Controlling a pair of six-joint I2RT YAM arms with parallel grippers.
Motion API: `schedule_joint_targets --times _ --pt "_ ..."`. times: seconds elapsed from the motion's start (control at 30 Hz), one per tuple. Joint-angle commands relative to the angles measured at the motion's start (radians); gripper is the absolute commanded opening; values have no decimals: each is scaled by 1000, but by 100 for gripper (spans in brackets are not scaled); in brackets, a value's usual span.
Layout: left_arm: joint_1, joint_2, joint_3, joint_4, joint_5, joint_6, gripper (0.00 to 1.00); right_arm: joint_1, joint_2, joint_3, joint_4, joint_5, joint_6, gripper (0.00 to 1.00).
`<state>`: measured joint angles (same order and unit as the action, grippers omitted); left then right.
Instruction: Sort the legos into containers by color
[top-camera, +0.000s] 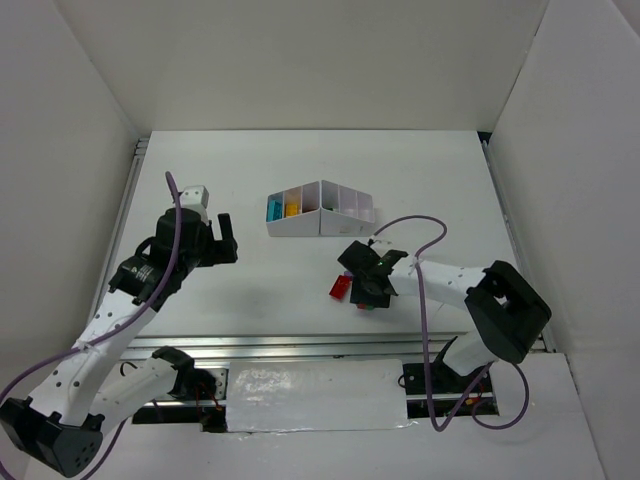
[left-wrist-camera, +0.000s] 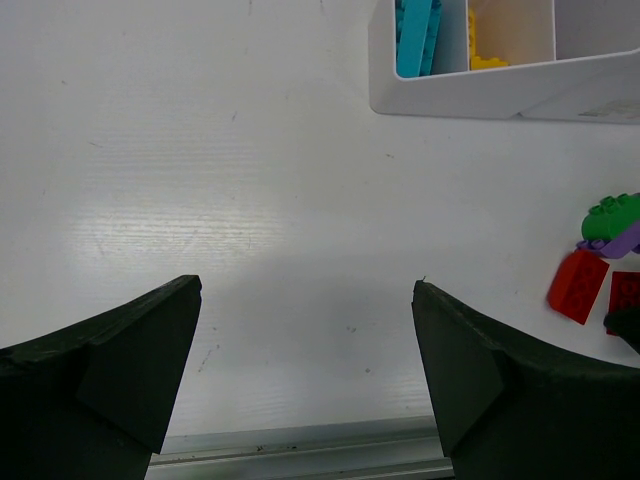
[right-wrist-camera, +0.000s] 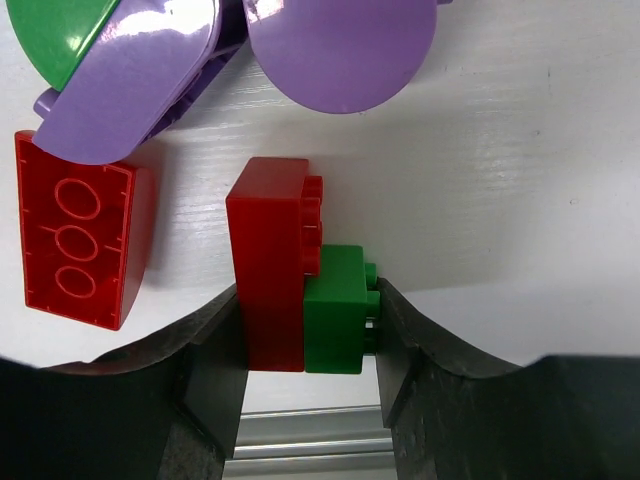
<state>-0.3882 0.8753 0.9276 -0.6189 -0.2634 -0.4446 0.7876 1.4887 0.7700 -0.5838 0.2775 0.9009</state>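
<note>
Nearest: right gripper (right-wrist-camera: 310, 310), jaws narrow, pads pressed to either side of a red brick (right-wrist-camera: 268, 260) and a green brick (right-wrist-camera: 335, 310) set side by side and seemingly joined. Gripped across both at once, probably for want of room to take one alone. Likely to need splitting before sorting, two colours belonging in two compartments.

Just beyond, on the table (left-wrist-camera: 200, 150): loose red brick (right-wrist-camera: 80, 240), lying flat. Two purple pieces (right-wrist-camera: 340, 50) and a green piece (right-wrist-camera: 55, 30), heaped touching one another, close to the held pair. All of these unsorted.

Off to the left, well apart from the heap: left gripper (left-wrist-camera: 307, 288), jaws spread wide, holding nothing, hovering over bare table. Kept clear, seemingly, to leave the pile to the other arm.

Farthest: white tray (left-wrist-camera: 470, 95), upright, compartments side by side. Light blue bricks (left-wrist-camera: 415, 35) in the end one, yellow brick (left-wrist-camera: 485, 62) in the next. Contents of the rest unclear. Sorting judged partly done.
</note>
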Motion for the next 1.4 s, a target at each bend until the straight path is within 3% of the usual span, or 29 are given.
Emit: schedule_joint_targets --times 0.0,0.07,0.2,0.23,0.37,0.4,0.57,0.83,1.03,1.13,1.17,1.27,1.33,1.37 --pt "3 -9 8 41 33 20 100 22 6 -6 49 23 16 0" --pt "3 -6 7 50 61 9 99 53 -45 38 0 60 15 0" --pt "3 2 -7 109 271 -89 99 162 -140 138 -108 127 30 0" --pt "5 2 -42 143 409 -167 100 191 -160 153 -113 132 32 0" --pt "-41 4 -165 405 633 -423 100 326 -245 183 -74 158 42 0" --pt "-101 17 -177 473 630 -498 100 338 -255 186 -68 151 46 0" --pt "-308 96 -136 547 538 -582 96 409 -343 164 30 135 10 0" --pt "-449 189 -136 597 458 -638 93 441 -475 138 90 146 -20 0" --pt "-460 229 -147 653 452 -635 80 443 -484 126 130 123 -57 0" --pt "-460 251 -130 683 484 -605 46 444 -458 130 136 130 -50 0" --pt "-460 258 -115 680 487 -586 27 446 -452 126 139 140 -45 0" --pt "-460 251 -98 676 507 -556 0 446 -440 107 159 169 -13 1" --pt "-462 234 -92 673 510 -537 0 444 -429 104 159 180 0 13" --pt "-460 206 -90 668 506 -510 0 444 -426 98 162 181 -5 24"
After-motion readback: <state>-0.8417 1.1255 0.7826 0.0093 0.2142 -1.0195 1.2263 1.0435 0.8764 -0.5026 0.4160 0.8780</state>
